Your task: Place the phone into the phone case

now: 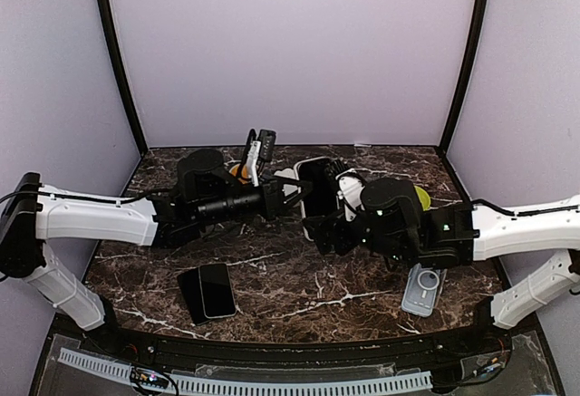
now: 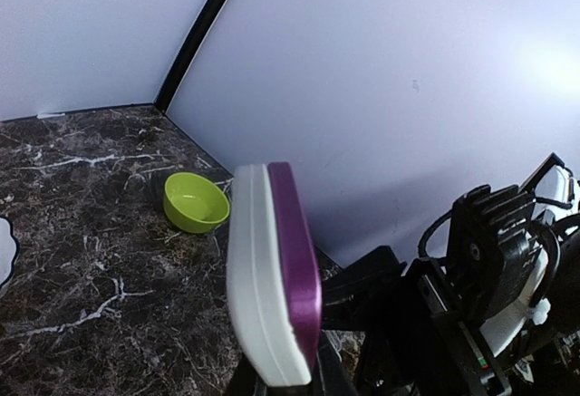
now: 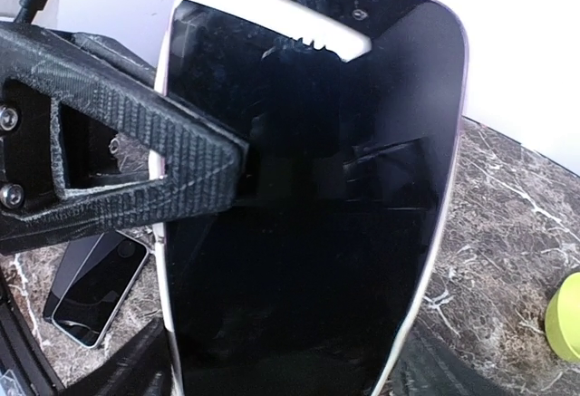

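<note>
The phone point(image 1: 317, 189) is held upright above the table's middle, its black screen point(image 3: 308, 206) filling the right wrist view. A white phone case point(image 2: 252, 278) lies flat against its purple body point(image 2: 299, 260); I cannot tell how fully it is seated. My left gripper point(image 1: 299, 188) reaches in from the left and is shut on the phone and case together, pinching them front to back point(image 2: 290, 382). One of its black fingers point(image 3: 163, 165) crosses the screen. My right gripper point(image 1: 333, 222) is open near the phone's lower end.
Two dark phones point(image 1: 207, 292) lie side by side near the front left. A clear case point(image 1: 423, 289) lies at the front right. A green bowl point(image 1: 420, 198) point(image 2: 195, 202) sits behind the right arm. An orange item point(image 1: 239, 172) is behind the left arm.
</note>
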Robot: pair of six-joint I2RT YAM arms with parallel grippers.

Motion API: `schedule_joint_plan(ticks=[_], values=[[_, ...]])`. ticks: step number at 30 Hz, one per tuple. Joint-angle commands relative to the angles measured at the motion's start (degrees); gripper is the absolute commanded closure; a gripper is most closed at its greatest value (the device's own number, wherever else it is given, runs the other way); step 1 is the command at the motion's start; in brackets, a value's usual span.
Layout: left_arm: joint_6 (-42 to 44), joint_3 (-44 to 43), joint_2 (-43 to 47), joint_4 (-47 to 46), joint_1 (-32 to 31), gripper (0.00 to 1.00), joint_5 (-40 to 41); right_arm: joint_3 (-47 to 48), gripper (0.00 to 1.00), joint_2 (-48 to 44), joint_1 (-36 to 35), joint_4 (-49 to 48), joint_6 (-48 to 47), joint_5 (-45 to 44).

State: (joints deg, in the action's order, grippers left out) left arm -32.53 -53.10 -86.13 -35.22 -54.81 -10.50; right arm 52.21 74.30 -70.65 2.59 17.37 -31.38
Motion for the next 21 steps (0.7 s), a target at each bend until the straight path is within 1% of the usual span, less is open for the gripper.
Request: schedule_joint_plan(ticks=[1, 2, 5, 6, 7, 10, 12, 14, 17, 19, 21], values=[[10.7, 1.0, 5.4, 2.0, 0.3, 1.0, -1.0, 0.0, 0.02, -5.7, 0.7, -0.1, -4.2, 4.9], [14.0, 1.2, 6.8, 2.1, 0.3, 1.0, -2.7, 0.0, 0.02, -6.9, 1.4, 1.1, -6.1, 7.8], [21.0, 2.9, 10.8, 1.9, -0.1, 1.0, -8.0, -0.7, 0.02, -11.1, 6.3, 2.5, -9.7, 27.0], [24.0, 3.4, 11.6, 1.4, -0.5, 1.0, -10.7, -0.7, 0.01, -12.1, 8.0, 2.4, -10.3, 33.3], [25.3, 4.1, 13.2, 1.1, -0.8, 1.0, -13.6, -0.5, 0.02, -12.8, 9.4, 2.4, -10.8, 38.1], [29.1, 5.5, 15.6, -0.5, -1.6, 1.0, -18.7, 1.6, 0.02, -13.3, 11.8, 2.5, -12.7, 48.1], [29.6, 6.1, 16.5, -1.4, -2.0, 1.0, -21.0, 3.7, 0.06, -12.0, 12.4, 2.2, -13.6, 52.7], [29.7, 6.2, 16.9, -1.5, -2.4, 1.0, -22.3, 5.7, 0.14, -10.7, 12.6, 1.1, -13.7, 55.8], [29.8, 6.2, 17.1, -1.5, -2.8, 1.0, -23.9, 7.3, 0.34, -9.2, 12.8, 0.0, -13.4, 59.3], [29.7, 6.2, 17.2, -1.5, -3.0, 1.0, -24.0, 7.7, 0.51, -8.6, 12.8, -0.7, -13.0, 60.8], [29.5, 6.2, 17.3, -1.7, -3.1, 1.0, -23.8, 7.6, 0.72, -8.3, 13.0, -1.3, -12.3, 62.1]])
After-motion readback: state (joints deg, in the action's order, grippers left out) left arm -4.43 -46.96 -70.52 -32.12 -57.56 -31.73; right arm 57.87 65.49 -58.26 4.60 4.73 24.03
